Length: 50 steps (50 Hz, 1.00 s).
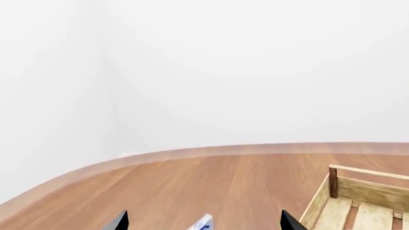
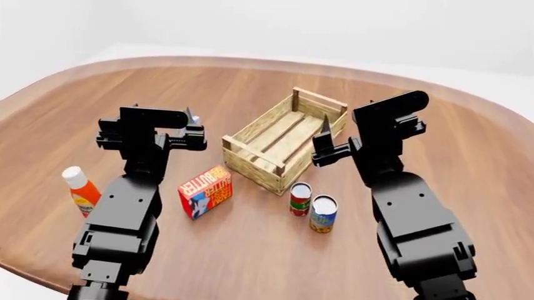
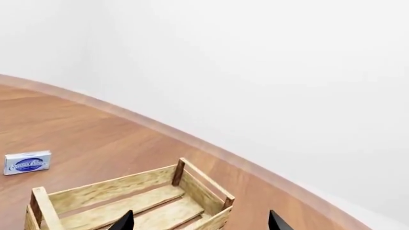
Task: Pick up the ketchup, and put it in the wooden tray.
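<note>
The ketchup [image 2: 81, 190], an orange-red bottle with a white cap, stands upright near the table's front left edge, to the left of my left arm. The wooden tray [image 2: 250, 164] sits mid-table between my arms and holds nothing. My left gripper [image 2: 190, 117] hovers left of the tray, open, well away from the ketchup. In the left wrist view its fingertips [image 1: 119, 222] stand wide apart and one tray corner [image 1: 367, 189] shows. My right gripper [image 2: 326, 130] hangs open above the tray's right side; the right wrist view looks down on the tray's far wall [image 3: 108, 189].
A red-and-yellow butter box [image 2: 204, 190] stands in front of the tray. Two small cans [image 2: 301, 199] [image 2: 323, 213] stand to its right. A small white-and-blue box [image 3: 27, 163] lies on the table beyond my left gripper [image 1: 204, 225]. The table's curved rim [image 1: 191, 153] runs behind.
</note>
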### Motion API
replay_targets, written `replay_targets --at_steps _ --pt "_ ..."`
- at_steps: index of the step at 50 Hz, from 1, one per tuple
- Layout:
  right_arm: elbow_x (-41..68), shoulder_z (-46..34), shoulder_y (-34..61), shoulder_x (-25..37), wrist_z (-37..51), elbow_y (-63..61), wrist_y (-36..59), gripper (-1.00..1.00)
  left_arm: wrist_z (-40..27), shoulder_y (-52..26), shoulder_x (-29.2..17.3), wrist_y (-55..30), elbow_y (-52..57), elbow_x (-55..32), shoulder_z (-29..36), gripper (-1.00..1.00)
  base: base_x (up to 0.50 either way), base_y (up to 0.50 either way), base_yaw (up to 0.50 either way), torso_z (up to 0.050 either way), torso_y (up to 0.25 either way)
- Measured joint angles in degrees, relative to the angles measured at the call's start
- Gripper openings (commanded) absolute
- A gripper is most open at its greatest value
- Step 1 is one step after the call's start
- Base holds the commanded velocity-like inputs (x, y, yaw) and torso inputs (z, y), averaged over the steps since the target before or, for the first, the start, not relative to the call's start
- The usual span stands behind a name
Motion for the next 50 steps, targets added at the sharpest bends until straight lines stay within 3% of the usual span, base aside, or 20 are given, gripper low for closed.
replay_targets --at_steps 50 --pt "1.2 -0.9 0.5 -0.1 0.6 1.5 -1.1 1.0 -0.5 0.0 -1.0 0.8 -1.0 -0.8 0.8 1.0 0.2 0.04 0.0 0.0 0.001"
